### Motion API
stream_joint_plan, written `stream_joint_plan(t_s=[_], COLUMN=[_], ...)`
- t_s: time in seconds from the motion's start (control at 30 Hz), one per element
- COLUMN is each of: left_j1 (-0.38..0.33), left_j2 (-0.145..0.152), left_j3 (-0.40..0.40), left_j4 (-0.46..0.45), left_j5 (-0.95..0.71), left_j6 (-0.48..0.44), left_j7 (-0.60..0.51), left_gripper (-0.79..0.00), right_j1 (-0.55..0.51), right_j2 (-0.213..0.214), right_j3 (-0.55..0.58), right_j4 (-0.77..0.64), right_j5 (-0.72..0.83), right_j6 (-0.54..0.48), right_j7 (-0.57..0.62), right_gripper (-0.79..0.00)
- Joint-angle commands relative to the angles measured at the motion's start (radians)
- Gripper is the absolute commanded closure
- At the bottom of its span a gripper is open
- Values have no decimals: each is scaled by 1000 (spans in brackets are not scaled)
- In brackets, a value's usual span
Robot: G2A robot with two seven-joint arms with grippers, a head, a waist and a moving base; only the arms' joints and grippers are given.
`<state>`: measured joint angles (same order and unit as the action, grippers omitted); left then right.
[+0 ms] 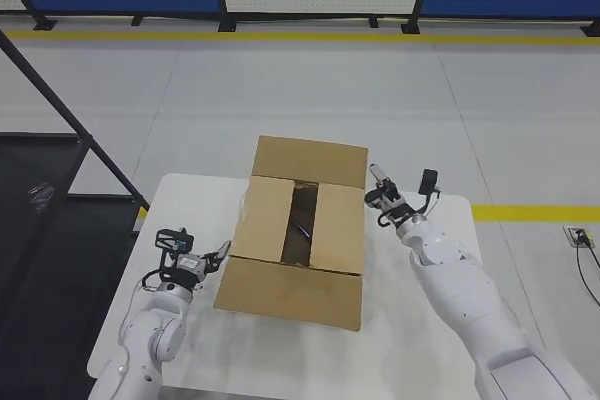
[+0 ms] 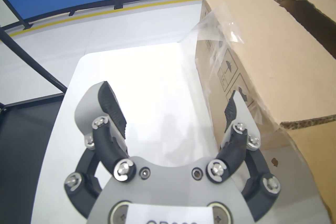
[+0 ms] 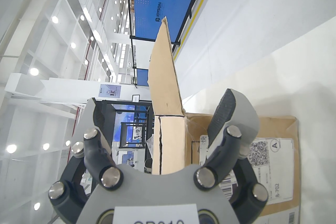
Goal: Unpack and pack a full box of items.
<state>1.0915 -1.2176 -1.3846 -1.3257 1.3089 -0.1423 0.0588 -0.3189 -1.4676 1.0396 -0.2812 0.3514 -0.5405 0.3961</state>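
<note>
A brown cardboard box [image 1: 300,235] stands in the middle of the white table [image 1: 190,205]. Its two long top flaps lie almost flat, with a dark gap [image 1: 302,222] between them, and its far flap [image 1: 310,158] is folded outward. My left gripper [image 1: 218,255] is open just beside the box's left wall near the front corner; in the left wrist view the left gripper [image 2: 170,104] holds nothing, and loose clear tape [image 2: 218,30] hangs off the box [image 2: 262,57]. My right gripper [image 1: 380,192] is open at the box's far right corner. In the right wrist view the right gripper [image 3: 160,112] straddles a flap edge [image 3: 168,135].
A white shipping label [image 3: 265,156] is stuck on the box's right wall. A black metal frame [image 1: 50,110] rises to the left of the table. Bare table surface [image 1: 440,215] lies to the right of the box and along the front.
</note>
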Motion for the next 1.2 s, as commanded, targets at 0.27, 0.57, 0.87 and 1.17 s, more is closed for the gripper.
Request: stream_joint_plan(t_s=[0.27, 0.57, 0.87, 1.17], left_j1=[35, 88, 135, 154], left_j2=[9, 14, 20, 22], left_j3=[-14, -53, -92, -108], left_j4=[-6, -46, -99, -104], left_j5=[31, 6, -2, -9], left_j6=[-84, -84, -76, -76], left_j7=[59, 85, 96, 87], left_gripper=[-785, -785, -785, -785], right_j1=[-25, -45, -87, -147], right_j2=[5, 11, 26, 52], right_j3=[24, 32, 42, 63], right_j4=[-48, -71, -119, -195], right_j5=[13, -19, -52, -88], right_j6=[5, 5, -18, -15], right_j7=[98, 116, 202, 273], right_gripper=[-785, -785, -785, -785])
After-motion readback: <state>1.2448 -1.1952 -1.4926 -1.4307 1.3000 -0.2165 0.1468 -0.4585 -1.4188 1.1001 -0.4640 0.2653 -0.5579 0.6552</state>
